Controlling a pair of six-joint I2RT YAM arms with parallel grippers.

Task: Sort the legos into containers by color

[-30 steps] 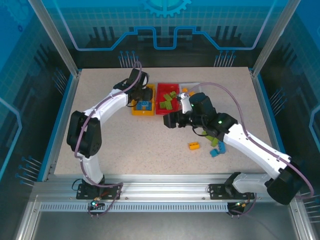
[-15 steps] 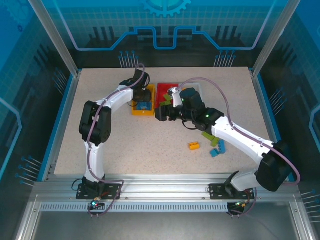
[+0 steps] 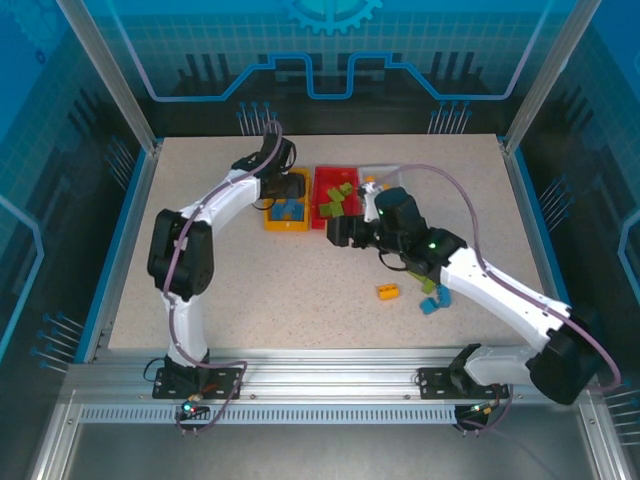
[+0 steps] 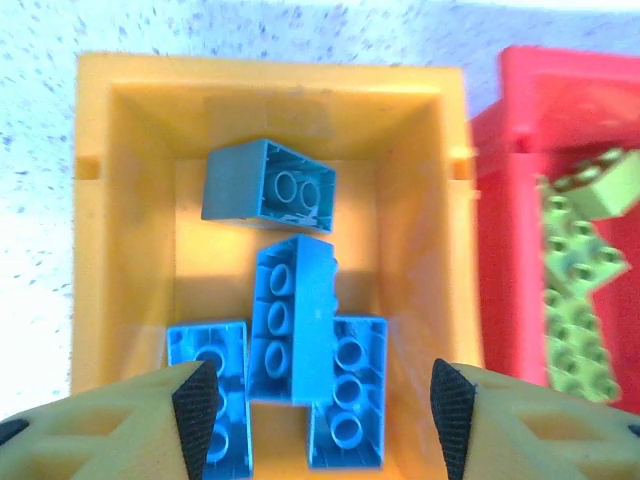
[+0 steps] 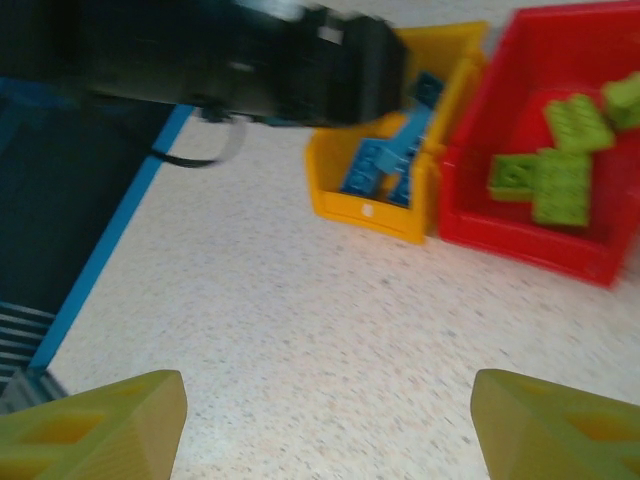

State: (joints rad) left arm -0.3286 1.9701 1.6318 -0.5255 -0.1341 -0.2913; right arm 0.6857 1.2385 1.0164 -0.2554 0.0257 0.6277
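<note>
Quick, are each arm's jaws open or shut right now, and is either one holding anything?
Left gripper: open, holding nothing.
Right gripper: open, holding nothing.

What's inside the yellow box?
Four blue legos lie in the yellow box. The left hand is over its far end.

My yellow bin (image 4: 100,250) holds blue bricks (image 4: 295,320); the red bin (image 4: 505,200) at its 3 o'clock holds lime-green bricks (image 4: 575,290). The tabletop (image 4: 35,200) is pale with dark speckles. My left fingers (image 4: 110,425) are mustard-yellow, their pads (image 4: 197,405) black.
</note>
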